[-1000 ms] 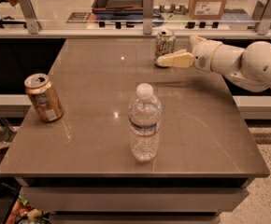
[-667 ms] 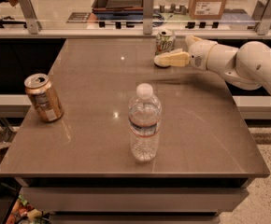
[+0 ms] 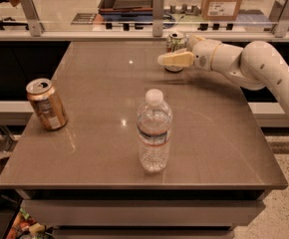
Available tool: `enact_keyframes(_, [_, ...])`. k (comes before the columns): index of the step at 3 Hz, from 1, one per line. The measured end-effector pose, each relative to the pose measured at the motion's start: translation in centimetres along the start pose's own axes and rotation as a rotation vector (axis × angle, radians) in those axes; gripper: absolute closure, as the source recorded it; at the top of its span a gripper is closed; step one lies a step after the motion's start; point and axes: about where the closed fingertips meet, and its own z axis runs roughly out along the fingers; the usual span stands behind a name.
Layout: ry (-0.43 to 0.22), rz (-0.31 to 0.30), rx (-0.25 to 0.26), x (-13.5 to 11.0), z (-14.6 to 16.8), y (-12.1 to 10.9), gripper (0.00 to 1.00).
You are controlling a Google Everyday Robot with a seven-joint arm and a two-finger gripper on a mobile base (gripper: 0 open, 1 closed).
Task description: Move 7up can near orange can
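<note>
Camera view, single frame logged.

- The 7up can (image 3: pixel 175 42) is seen upright at the far edge of the table (image 3: pixel 214 138), right of centre. Its position is unchanged from 1.0 s ago.
- The gripper (image 3: pixel 175 51) is placed at the 7up can, reached in from the right by the white arm (image 3: pixel 264 68). It is spread: the near finger (image 3: pixel 177 59) is laid across the lower front of the can, and a stub of the other finger is seen behind the can's right shoulder. The can is thus between the two. Whether the pads press the can cannot be told.
- Change noted: the near finger has been advanced leftward since 1.0 s and 0.7 s ago; its tip is now past the can's left side, where earlier it ended just beside the can.
- The orange can (image 3: pixel 47 105) is seen upright near the left edge, well apart from the 7up can. No shift recorded.
- A clear bottle (image 3: pixel 154 131) stands upright between them, toward the front. Unmoved.
</note>
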Motion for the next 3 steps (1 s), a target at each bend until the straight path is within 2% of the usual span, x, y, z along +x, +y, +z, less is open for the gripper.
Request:
enact_keyframes(1, [-0.002,0.000,-0.005,-0.08,0.30,0.15,0.16])
enact_keyframes(3, [-0.002,0.001,-0.015,-0.07,0.85,0.58,0.63])
